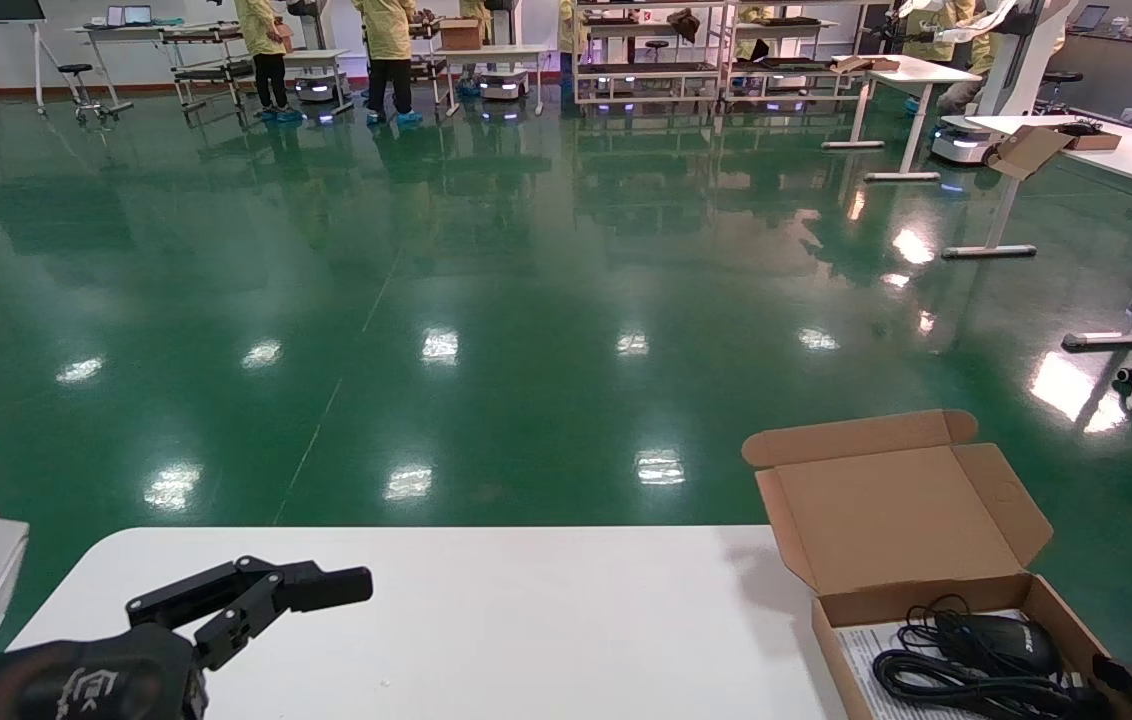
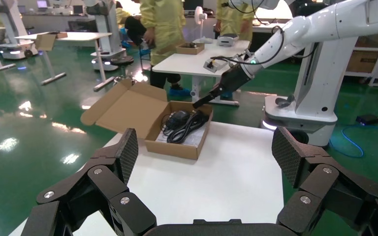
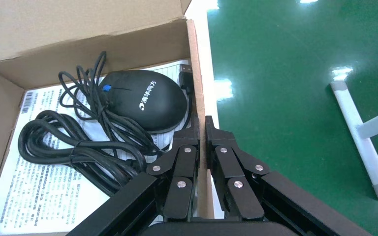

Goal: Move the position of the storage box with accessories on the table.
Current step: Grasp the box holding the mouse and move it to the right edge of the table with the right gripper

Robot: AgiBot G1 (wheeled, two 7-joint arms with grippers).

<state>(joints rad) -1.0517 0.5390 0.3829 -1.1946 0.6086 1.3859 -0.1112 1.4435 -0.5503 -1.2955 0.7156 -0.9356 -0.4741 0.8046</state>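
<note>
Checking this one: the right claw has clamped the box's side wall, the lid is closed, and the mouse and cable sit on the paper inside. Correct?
Not quite: the lid is open, standing up behind the storage box, as the head view shows. The rest holds: the right claw pinches the side wall, and the mouse and cable lie on the paper inside.
</note>
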